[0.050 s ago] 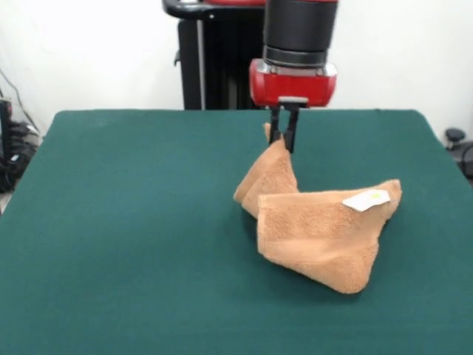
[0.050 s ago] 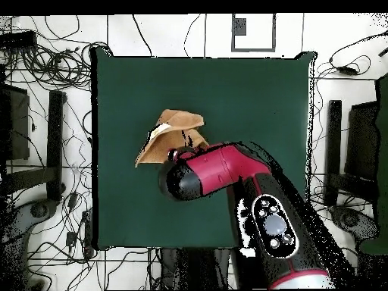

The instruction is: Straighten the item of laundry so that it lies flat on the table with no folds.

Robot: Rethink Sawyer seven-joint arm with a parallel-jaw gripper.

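The item of laundry [image 1: 318,229], a light-orange terry towel, lies crumpled and folded on the green table [image 1: 126,222], right of centre in the front view. A white tag [image 1: 366,198] shows on its upper right fold. One corner is lifted into a peak, and my gripper [image 1: 284,140] is shut on that corner, holding it above the cloth. Seen from overhead, the towel [image 2: 173,135] lies on the table [image 2: 250,91] and the arm's red and black head covers its near part and hides the gripper.
The table's edges show on all sides in the overhead view. Cables and dark equipment stands [image 2: 54,136] lie on the floor around it. The arm [image 2: 258,197] reaches in over the table's near edge.
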